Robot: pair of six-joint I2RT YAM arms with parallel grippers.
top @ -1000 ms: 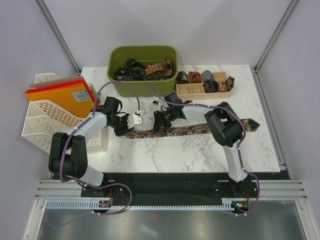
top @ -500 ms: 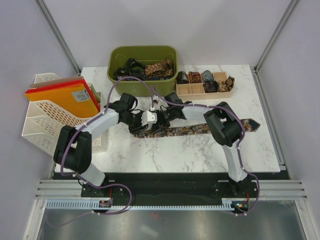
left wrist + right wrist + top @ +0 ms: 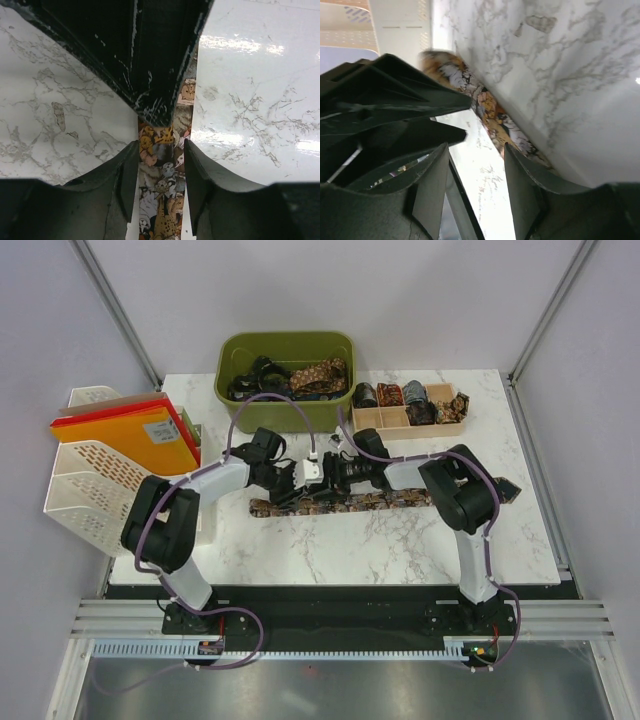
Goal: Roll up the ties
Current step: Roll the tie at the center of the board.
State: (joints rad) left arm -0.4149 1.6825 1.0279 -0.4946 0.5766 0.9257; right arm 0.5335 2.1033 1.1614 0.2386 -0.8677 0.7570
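A long dark tie with a brown-gold animal print (image 3: 400,500) lies flat across the marble table, its narrow end at the left and its pointed end at the right. My left gripper (image 3: 308,483) and right gripper (image 3: 334,478) meet tip to tip over its left part. In the left wrist view the left gripper (image 3: 160,150) is open, with the tie (image 3: 162,200) flat between its fingers and thin gaps on both sides. The right gripper (image 3: 476,155) is open with only bare table between its fingers; the tie (image 3: 490,110) runs just beyond its right finger.
A green bin (image 3: 235,350) holding more ties stands at the back. A wooden divided tray (image 3: 395,420) with rolled ties is to its right. A white file rack (image 3: 80,480) with orange folders (image 3: 125,430) stands at the left edge.
My left gripper has moved right along the tie until it meets the right gripper. The right gripper has shifted slightly toward the back of the table. The tie still lies flat.
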